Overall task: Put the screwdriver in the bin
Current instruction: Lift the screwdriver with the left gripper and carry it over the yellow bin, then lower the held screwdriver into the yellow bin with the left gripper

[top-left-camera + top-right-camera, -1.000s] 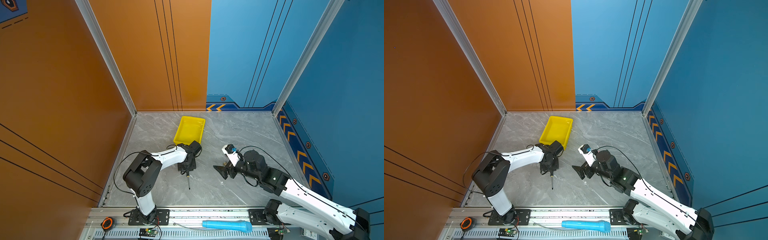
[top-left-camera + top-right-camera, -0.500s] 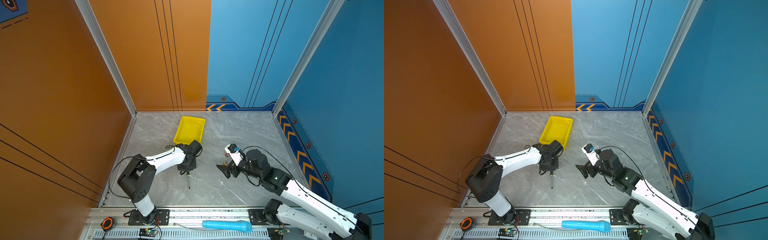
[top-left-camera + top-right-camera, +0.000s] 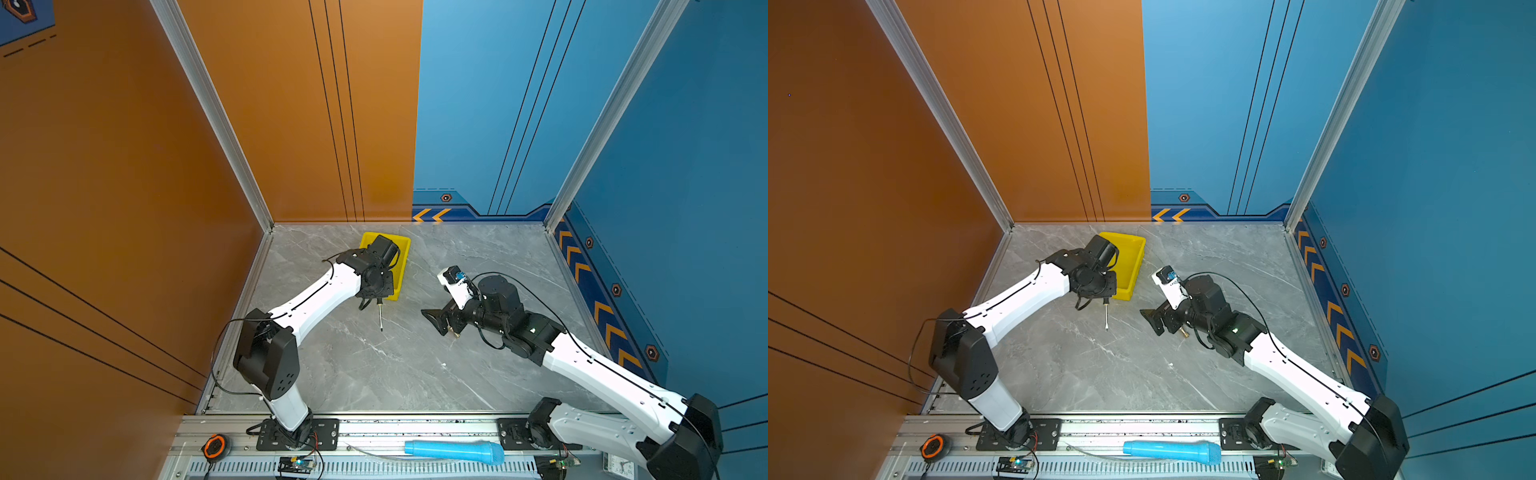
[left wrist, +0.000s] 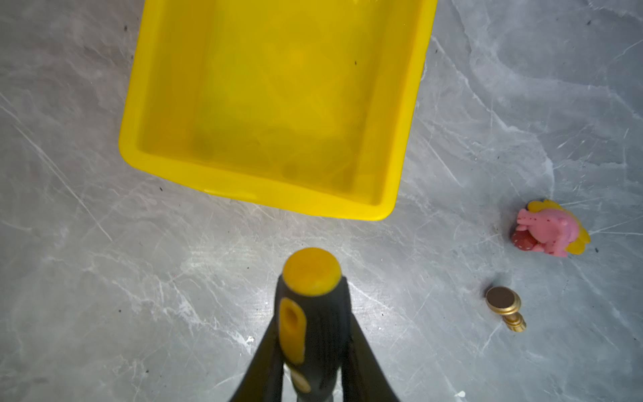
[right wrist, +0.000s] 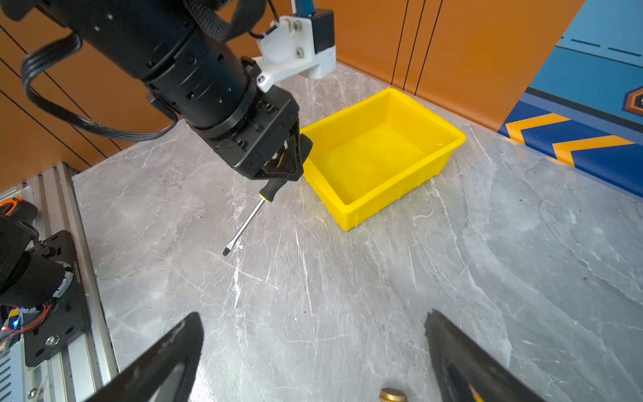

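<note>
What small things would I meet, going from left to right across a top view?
In order: tape measure → screwdriver → brass fitting. The bin overlaps the screwdriver, and the blue tube overlaps the fitting, so both are left out.

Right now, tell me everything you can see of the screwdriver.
The screwdriver is slim: a black handle with yellow inserts and a yellow end cap, seemingly plastic, and a thin metal shaft with a flat tip. The left hand is shut on its handle. It slants, tip down clear of the table, cap toward the bin, outside it.
</note>
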### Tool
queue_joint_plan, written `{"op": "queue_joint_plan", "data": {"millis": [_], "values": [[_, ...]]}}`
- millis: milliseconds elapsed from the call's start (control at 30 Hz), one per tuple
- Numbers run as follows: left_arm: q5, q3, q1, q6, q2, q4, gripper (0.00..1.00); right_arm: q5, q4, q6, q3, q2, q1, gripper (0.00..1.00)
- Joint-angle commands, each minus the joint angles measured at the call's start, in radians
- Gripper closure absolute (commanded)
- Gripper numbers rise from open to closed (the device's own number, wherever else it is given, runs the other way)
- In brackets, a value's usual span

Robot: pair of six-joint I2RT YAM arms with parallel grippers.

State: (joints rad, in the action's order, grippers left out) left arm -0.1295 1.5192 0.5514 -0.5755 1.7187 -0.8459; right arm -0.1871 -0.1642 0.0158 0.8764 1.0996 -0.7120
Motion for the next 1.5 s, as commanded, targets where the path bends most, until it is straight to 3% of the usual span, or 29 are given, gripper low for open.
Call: {"op": "queue_joint_plan", "data": {"millis": [0,500,800,1200,1467], "values": [[0.017,0.095,-0.029,0.105,0.054,-0.037,0.90,-0.022,0.001,0.019,0.043,0.029,0.036,0.00],[-0.006,0.534,-0.074,0.330,0.325,-0.039,0.90,-0.012,-0.020,0.133,0.113,0.125,0.135,0.00],[-0.037,0.759,-0.081,0.343,0.492,-0.040,0.91,-0.012,-0.002,0.185,0.107,0.145,0.147,0.00],[-0.041,0.912,-0.096,0.354,0.653,-0.038,0.91,0.031,-0.024,0.196,0.093,0.140,0.141,0.00],[-0.041,0.936,-0.110,0.376,0.708,-0.039,0.91,0.070,-0.034,0.210,0.061,0.121,0.141,0.00]]}}
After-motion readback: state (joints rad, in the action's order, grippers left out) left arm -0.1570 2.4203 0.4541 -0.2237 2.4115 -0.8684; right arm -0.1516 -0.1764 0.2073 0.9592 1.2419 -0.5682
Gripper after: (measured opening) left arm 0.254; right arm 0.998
